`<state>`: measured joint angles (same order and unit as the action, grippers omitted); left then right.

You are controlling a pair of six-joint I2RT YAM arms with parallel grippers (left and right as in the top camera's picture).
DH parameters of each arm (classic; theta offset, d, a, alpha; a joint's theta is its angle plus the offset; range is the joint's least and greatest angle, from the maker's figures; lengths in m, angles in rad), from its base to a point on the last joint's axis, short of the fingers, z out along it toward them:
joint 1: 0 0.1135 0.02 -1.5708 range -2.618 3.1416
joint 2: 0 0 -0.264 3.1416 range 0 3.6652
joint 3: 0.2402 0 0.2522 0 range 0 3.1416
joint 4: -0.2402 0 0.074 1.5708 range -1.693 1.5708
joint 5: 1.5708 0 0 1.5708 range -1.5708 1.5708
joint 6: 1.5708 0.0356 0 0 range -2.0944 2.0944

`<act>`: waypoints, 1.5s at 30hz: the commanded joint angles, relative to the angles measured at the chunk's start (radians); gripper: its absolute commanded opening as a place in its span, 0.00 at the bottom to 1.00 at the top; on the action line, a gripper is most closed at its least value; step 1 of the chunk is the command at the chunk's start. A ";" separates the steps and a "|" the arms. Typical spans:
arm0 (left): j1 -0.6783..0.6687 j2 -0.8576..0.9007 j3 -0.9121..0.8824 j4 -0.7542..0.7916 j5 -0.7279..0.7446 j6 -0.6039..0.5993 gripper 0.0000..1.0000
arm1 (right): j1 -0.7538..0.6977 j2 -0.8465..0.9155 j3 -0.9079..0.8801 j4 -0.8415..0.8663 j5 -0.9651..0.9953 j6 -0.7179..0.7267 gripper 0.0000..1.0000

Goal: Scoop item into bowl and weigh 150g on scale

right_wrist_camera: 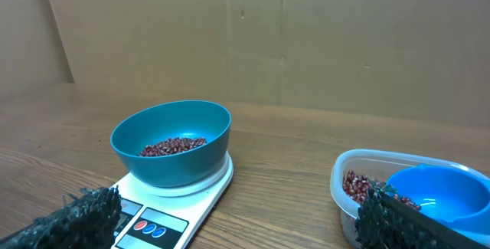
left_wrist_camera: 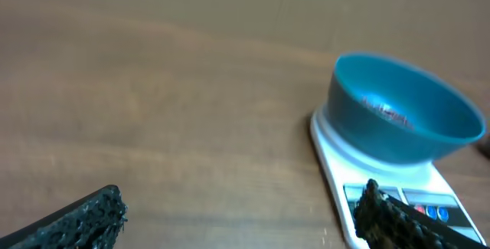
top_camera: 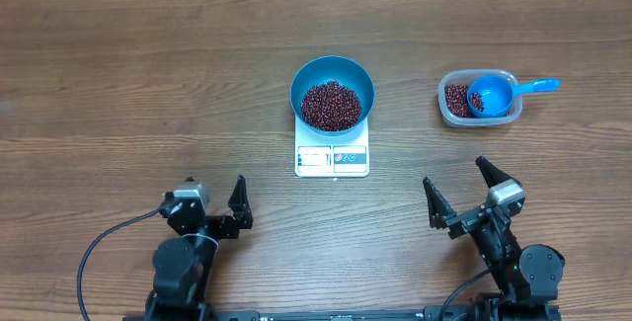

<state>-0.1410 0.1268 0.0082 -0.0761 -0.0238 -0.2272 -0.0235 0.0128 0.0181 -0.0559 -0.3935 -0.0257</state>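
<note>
At the near left edge of the worktop, my left gripper is raised with its jaws spread wide and nothing between them, well apart from everything. I read that as still moving, but out of the way so it can't nudge the reading. Centre: the scale lies flat, display strip and buttons facing me. The bowl sits upright on its platform, so whatever goes in gets weighed directly. The beans cover the bowl's bottom in a loose dark heap, with bare blue wall showing above them all round. The display is too small to read from overhead and blurred or cut off in both wrist views, so I can't tell if the target weight is hit. Right of centre, near edge: my right gripper also has its jaws fully apart and empty, pointing up the worktop between scale and tub. Far right: the clear tub holds some more beans at its left end. The blue scoop rests in it, cup inside and handle sticking out over the right rim, handy for the right arm, which is nearer. The cup looks mostly empty from the right wrist view. My judgement: either scooping is done and only a reading check remains, or another scoop is needed, and then the right gripper goes for that handle.
</note>
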 commanded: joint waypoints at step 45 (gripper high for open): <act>0.100 -0.122 -0.003 0.000 -0.009 0.206 1.00 | 0.005 -0.010 -0.010 0.001 -0.005 0.000 1.00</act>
<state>-0.0437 0.0154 0.0082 -0.0776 -0.0273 -0.0475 -0.0235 0.0128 0.0181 -0.0566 -0.3939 -0.0261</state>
